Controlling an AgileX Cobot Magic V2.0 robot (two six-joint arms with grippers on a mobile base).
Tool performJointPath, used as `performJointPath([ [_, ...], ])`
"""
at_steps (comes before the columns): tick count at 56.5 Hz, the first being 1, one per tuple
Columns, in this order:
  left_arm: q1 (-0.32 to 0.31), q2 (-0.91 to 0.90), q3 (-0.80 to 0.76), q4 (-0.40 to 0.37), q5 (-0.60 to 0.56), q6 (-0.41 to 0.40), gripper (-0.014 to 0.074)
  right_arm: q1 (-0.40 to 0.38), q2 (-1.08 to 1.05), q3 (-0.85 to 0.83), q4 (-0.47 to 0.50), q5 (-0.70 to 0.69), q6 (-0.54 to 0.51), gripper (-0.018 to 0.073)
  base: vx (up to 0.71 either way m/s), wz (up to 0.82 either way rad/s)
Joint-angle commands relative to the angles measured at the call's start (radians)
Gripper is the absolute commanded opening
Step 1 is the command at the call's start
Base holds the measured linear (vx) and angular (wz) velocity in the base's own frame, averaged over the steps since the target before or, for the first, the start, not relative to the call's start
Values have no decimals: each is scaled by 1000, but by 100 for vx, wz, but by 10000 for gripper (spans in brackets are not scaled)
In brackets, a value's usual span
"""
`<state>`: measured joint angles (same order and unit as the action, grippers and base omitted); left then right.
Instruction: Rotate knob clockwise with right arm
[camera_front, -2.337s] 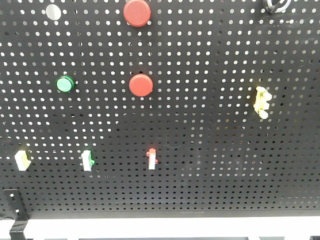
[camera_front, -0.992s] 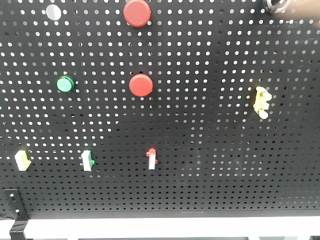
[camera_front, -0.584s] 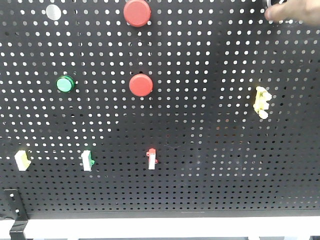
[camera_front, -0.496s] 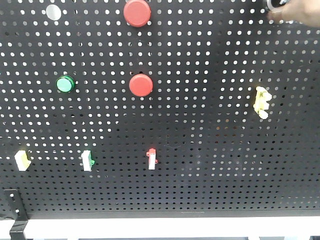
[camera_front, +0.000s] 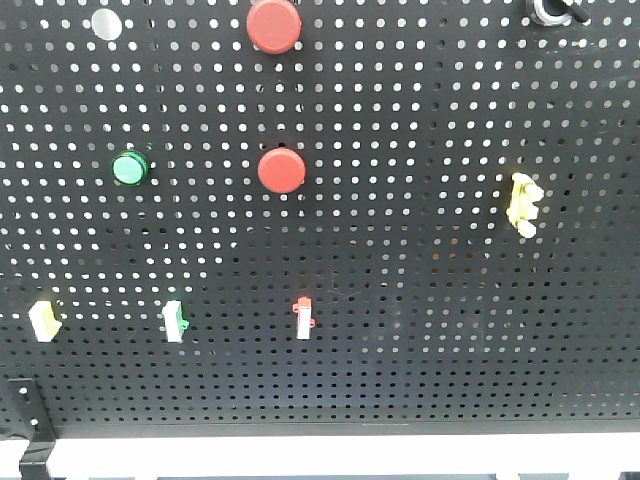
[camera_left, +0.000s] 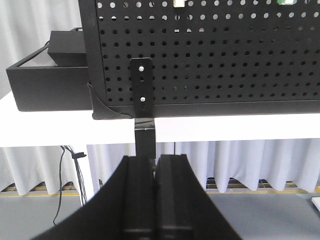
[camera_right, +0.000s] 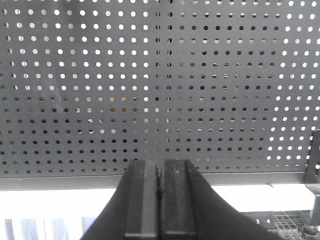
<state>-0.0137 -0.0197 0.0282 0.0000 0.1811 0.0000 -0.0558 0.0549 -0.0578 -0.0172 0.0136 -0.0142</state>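
Facing the pegboard (camera_front: 420, 380), my right gripper (camera_right: 160, 165) hung low, jaws clenched together; my left gripper (camera_left: 153, 162) was clamped tight too. The knob (camera_front: 552, 11) sat at the board's top-right edge.

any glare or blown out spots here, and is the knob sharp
Front view: evenly lit, sharp; the knob is cropped by the top edge, its silver rim glinting. Left wrist view: the white tabletop is blown out, the left gripper nearly black. Right wrist view: the pegboard is sharp, the right gripper dark and featureless.
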Motion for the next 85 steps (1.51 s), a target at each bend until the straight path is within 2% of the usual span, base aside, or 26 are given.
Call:
performJointPath([
  [1,-3,-8,26,-7,-82,0,-6,-5,16,-35,-5,-81,-1,-3,0,0],
  [31,-3,-8,26,-7,-82,0,-6,-5,16,-35,-5,-81,-1,-3,0,0],
  [36,-3,-8,26,-7,-82,0,-6,-5,16,-35,-38,-81,-41,-3,0,0],
  [44,-3,-8,26,-7,-82,0,-6,-5,16,-35,-33,-84,-50,-3,0,0],
  [53,-3,-8,26,-7,-82,0,-6,-5,16,-35,-28,-140,-49,-3,0,0],
  [59,-3,-8,26,-7,-82,0,-6,-5,16,-39,-29,-258,-49,-2,0,0],
  [64,-3,-8,26,-7,-82,0,-6,-5,22,-86,-26,-251,-49,3,0,0],
  [75,-3,-8,26,-7,-82,0,-6,-5,130,-276,-35,-80,-68,42,0,0],
  [85,-3,-8,26,-7,-82,0,-6,-5,270,-414,-35,-78,-107,158,0,0],
])
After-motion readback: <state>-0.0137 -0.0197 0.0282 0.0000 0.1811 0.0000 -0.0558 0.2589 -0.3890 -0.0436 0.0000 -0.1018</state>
